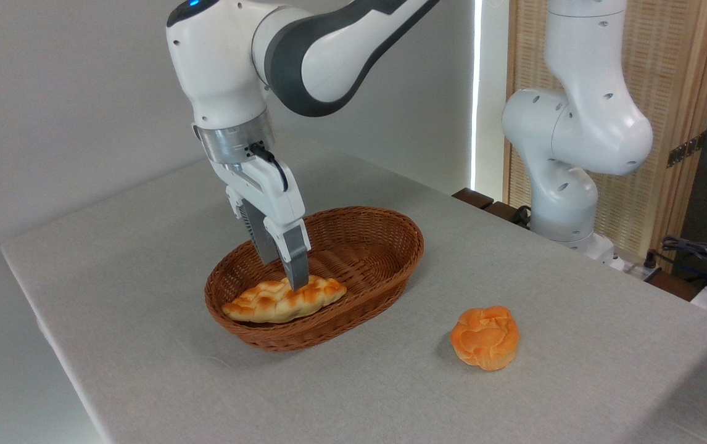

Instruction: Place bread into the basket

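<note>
Braided bread (284,300) lies inside the basket (390,237), at its end nearer the desk's (144,259) front-left edge. End effector (289,277) points down into the basket, fingers open over the loaf's middle, not gripping it. Round orange bun (485,337) sits on the desk beside the basket, toward the front-right edge.

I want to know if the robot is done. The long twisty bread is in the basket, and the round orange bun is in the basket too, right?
Not quite. The long twisty bread does lie in the basket, under the gripper. But the round orange bun is not in it: the camera view shows it sitting on the table, to the right of the basket and apart from it.
</note>
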Tool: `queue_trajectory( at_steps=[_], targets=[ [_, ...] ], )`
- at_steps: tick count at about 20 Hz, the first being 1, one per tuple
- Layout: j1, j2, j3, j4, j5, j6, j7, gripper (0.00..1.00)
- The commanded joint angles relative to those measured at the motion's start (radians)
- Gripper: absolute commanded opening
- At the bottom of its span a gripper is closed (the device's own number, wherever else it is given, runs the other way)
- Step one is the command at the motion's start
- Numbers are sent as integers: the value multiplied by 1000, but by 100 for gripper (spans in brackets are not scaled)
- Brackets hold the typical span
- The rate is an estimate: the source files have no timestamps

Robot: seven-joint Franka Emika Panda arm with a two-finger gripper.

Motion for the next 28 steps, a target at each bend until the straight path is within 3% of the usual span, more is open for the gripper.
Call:
queue_trajectory(
  at_steps=[1,3,6,12,17,21,28],
  targets=[
    [6,-37,24,61,-3,-10,20,100],
    [9,-43,44,131,-3,-71,113,100],
    [9,-37,134,235,-3,-216,251,100],
    [9,-34,263,312,-7,-237,287,100],
    [6,-33,250,326,-12,-283,267,100],
    [1,-31,219,328,-18,-303,145,100],
    [1,-31,216,328,-18,-311,143,100]
  ],
)
